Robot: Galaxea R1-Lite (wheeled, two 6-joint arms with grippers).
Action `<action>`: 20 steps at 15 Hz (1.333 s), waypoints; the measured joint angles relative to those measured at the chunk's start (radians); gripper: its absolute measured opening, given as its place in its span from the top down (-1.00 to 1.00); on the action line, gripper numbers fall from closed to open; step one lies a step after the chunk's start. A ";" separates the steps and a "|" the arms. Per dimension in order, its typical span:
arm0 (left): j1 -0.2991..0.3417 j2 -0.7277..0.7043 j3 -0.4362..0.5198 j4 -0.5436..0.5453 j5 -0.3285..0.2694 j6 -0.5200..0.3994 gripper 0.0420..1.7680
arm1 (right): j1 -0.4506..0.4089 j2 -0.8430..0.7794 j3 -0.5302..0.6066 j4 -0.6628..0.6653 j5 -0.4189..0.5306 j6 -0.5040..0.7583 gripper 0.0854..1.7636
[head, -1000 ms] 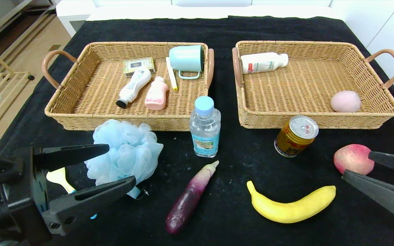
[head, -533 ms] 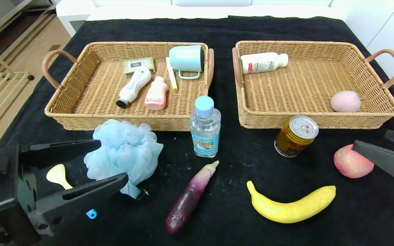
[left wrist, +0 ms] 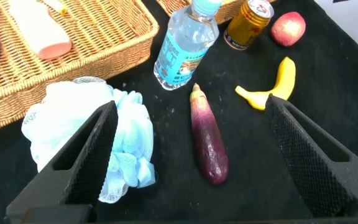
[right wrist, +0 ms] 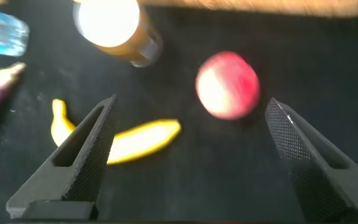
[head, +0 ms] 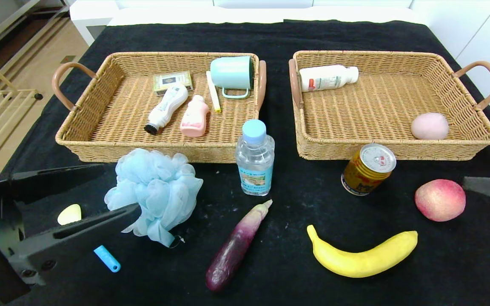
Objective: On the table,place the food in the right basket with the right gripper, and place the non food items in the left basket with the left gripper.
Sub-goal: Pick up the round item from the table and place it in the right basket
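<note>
Left end effector point(head: 115, 189): jaws spread wide, holding nothing, high over the bench point(head: 296, 238) beside the bath pouf point(head: 155, 193).
Scoop point(head: 71, 213): on the bench, under that end effector.
Right end effector point(right wrist: 188, 134): jaws apart, empty, above the peach point(head: 440, 199).
Can point(head: 368, 168), bottle point(head: 254, 158), eggplant point(head: 236, 247), banana point(head: 362, 255): on the bench, before the left basket point(head: 100, 140) and the right basket point(head: 462, 146).

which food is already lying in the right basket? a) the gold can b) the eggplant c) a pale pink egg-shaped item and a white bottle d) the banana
c: the right basket holds only a pale pink egg-shaped item and a white bottle; the banana, gold can and eggplant lie on the table.
</note>
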State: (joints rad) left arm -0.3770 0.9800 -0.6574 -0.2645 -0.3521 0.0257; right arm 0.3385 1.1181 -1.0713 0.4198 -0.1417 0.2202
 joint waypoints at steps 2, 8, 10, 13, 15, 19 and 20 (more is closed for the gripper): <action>-0.002 -0.002 0.004 0.001 0.000 0.006 -0.94 | -0.045 0.049 -0.085 0.109 0.000 0.057 -0.94; -0.004 -0.003 0.006 0.003 -0.002 0.014 -0.94 | -0.112 0.192 -0.128 0.128 0.009 0.082 -0.94; -0.004 -0.003 0.008 0.004 -0.002 0.020 -0.94 | -0.122 0.230 -0.130 0.125 0.013 0.091 -0.94; -0.005 -0.003 0.011 0.003 -0.002 0.027 -0.94 | -0.143 0.277 -0.122 0.125 0.017 0.094 -0.94; -0.005 -0.003 0.011 0.003 -0.003 0.028 -0.94 | -0.154 0.297 -0.117 0.124 0.034 0.093 -0.94; -0.005 -0.003 0.013 0.004 -0.003 0.029 -0.94 | -0.164 0.335 -0.111 0.087 0.036 0.093 -0.94; -0.005 -0.003 0.013 0.004 -0.003 0.034 -0.94 | -0.165 0.344 -0.108 0.073 0.037 0.093 -0.94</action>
State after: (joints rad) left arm -0.3819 0.9766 -0.6445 -0.2606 -0.3553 0.0596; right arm 0.1732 1.4619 -1.1796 0.4926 -0.1049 0.3136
